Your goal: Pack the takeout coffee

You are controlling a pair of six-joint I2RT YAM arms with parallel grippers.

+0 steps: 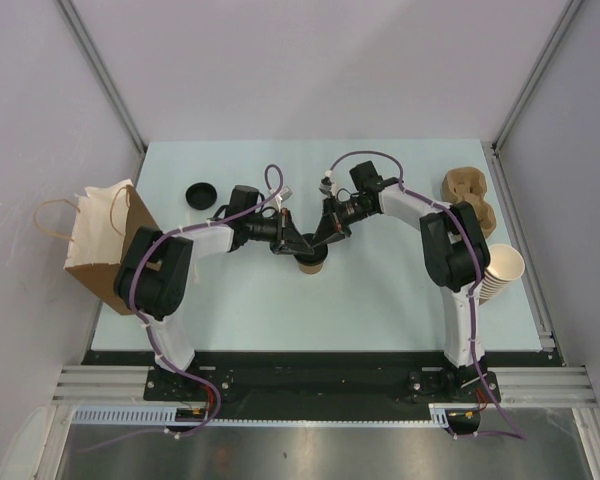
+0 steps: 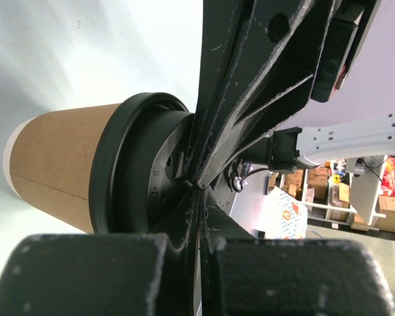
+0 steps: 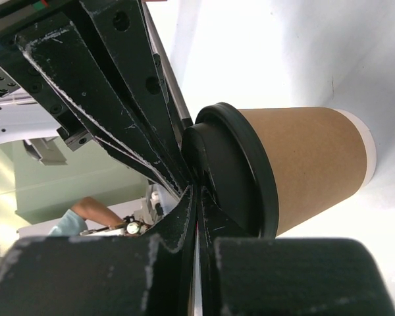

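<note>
So right now the takeout coffee (image 1: pixel 311 264) sits on the desk (image 1: pixel 380 310), about in the middle, and both arms are reaching in over it from either side. The left gripper (image 1: pixel 298 246) and right gripper (image 1: pixel 323 240) meet nose to nose right above the cup.

On my left wrist cam the left jaws are pressed together with just a thin slit between them, nothing held, and the tips are right against the top of the cup's black lid (image 2: pixel 128 164). Same on the right wrist cam: jaws together, empty, tips at the lid top, kraft cup body (image 3: pixel 303 164) sticking out past it.

Around it: the brown paper bag (image 1: pixel 100 245) stands at the left edge of the desk, a loose black lid (image 1: pixel 200 193) lies near the back left, and the pulp carrier (image 1: pixel 468 195) and the stack of cups (image 1: pixel 500 272) are over on the right.
</note>
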